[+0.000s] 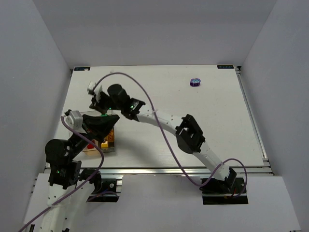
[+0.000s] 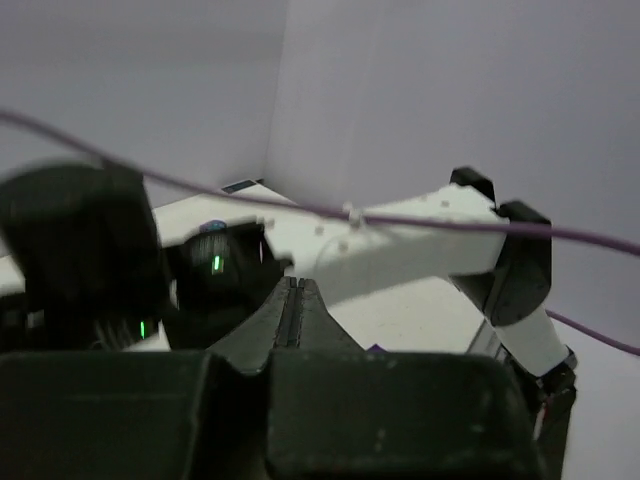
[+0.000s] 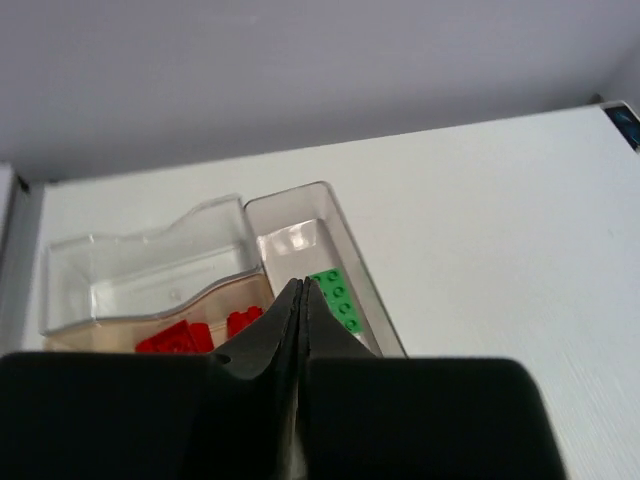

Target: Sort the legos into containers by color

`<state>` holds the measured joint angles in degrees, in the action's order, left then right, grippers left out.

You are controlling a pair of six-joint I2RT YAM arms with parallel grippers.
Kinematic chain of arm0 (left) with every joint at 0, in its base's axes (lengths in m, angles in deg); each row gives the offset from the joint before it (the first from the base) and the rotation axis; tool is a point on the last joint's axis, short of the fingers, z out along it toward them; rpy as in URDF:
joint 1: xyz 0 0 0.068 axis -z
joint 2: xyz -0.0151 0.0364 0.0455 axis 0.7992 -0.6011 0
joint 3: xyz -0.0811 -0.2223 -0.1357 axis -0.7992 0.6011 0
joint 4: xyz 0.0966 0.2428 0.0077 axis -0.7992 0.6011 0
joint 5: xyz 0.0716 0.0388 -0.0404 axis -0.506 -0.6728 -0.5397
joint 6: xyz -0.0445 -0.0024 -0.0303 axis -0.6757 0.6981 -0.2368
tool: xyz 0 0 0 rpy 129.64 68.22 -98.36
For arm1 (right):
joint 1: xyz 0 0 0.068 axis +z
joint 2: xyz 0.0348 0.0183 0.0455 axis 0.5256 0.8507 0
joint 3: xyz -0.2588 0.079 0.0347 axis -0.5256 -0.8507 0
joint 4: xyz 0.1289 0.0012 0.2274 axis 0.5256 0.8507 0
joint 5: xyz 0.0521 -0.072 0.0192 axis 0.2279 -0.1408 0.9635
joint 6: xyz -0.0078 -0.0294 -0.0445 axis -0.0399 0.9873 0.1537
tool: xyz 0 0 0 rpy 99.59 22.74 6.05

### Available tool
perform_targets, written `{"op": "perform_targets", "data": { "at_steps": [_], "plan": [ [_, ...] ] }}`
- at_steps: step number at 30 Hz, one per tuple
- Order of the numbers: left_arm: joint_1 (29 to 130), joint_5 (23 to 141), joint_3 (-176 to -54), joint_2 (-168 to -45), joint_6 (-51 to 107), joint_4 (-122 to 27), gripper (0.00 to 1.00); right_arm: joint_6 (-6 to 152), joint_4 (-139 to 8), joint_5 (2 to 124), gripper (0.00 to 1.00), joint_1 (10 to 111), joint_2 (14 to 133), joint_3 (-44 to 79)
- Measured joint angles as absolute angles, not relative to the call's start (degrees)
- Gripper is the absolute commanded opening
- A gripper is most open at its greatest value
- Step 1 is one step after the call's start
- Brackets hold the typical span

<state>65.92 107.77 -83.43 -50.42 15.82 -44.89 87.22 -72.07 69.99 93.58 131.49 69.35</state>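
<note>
Right wrist view looks past the right claw [image 3: 302,290], clenched tight on nothing, down at the containers [image 3: 140,240]. A green lego [image 3: 338,295] lies in the clear bin [image 3: 300,215] just right of the fingertips, and red legos [image 3: 185,337] lie in the bin beside it on the left. Left wrist view has the left claw [image 2: 291,285] pressed together and empty too, facing the right arm [image 2: 400,250]. From the top, the containers sit at the near left of the surface [image 1: 217,125] beneath both arms, and a purple piece [image 1: 194,81] lies alone far back, well apart.
</note>
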Motion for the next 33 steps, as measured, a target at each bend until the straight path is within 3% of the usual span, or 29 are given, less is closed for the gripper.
{"op": "perform_targets", "data": {
  "at_steps": [5,6,9,10,12,13,14,15,18,21,23,24,26,29,30,33],
  "plan": [
    [65.9,112.6,-82.6,-56.5,12.7,-50.3,0.01,76.8,-62.8,70.3,0.00,83.9,121.4,66.6],
    [65.9,113.9,-81.8,-58.3,11.7,-51.7,0.15,75.2,-61.7,71.1,0.00,80.6,117.9,62.6],
    [66.0,117.1,-78.5,-64.9,9.0,-56.0,0.44,72.9,-57.8,75.1,0.00,69.6,109.2,51.0],
    [66.1,118.0,-77.7,-68.1,8.2,-56.8,0.70,72.6,-56.2,76.9,0.15,66.1,107.3,48.5],
    [66.8,118.8,-77.5,-75.7,7.0,-57.8,0.84,72.4,-52.7,81.0,0.43,58.6,104.3,44.0],
    [67.4,118.4,-77.5,-79.1,6.9,-57.7,0.98,72.6,-51.1,82.8,0.64,55.4,103.0,42.2],
    [68.3,117.7,-77.6,-82.8,7.0,-57.1,0.98,72.8,-49.8,84.3,0.69,53.1,101.7,40.3],
    [69.5,116.9,-77.9,-85.9,7.2,-56.4,0.98,74.0,-48.3,85.7,0.85,51.1,99.9,37.9],
    [75.7,112.8,-82.0,-96.4,8.1,-52.6,0.98,75.7,-47.1,88.3,0.89,48.4,91.5,27.7],
    [83.6,106.7,-88.8,-106.4,8.8,-49.0,0.98,75.7,-47.9,88.5,0.83,46.7,81.2,17.7],
    [89.1,101.2,-92.9,-111.6,8.8,-46.5,0.98,75.7,-47.9,88.0,0.53,43.5,76.3,15.0],
    [92.6,97.4,-95.6,-114.6,8.5,-44.6,0.97,75.0,-48.0,87.6,0.25,40.5,74.8,14.9],
    [97.1,92.0,-99.2,-118.7,7.9,-42.0,0.91,73.2,-49.5,87.1,0.04,33.7,73.2,14.9],
    [104.3,81.9,-108.6,-127.9,6.1,-36.4,0.71,71.1,-50.1,86.5,0.00,24.0,72.9,14.8],
    [106.4,78.7,-111.8,-131.0,5.2,-34.9,0.52,70.2,-50.0,86.6,0.00,21.4,73.0,14.6],
    [112.1,69.8,-121.7,-139.9,3.1,-28.0,0.40,68.3,-49.8,87.8,0.00,16.5,73.0,13.3]
  ]
}}
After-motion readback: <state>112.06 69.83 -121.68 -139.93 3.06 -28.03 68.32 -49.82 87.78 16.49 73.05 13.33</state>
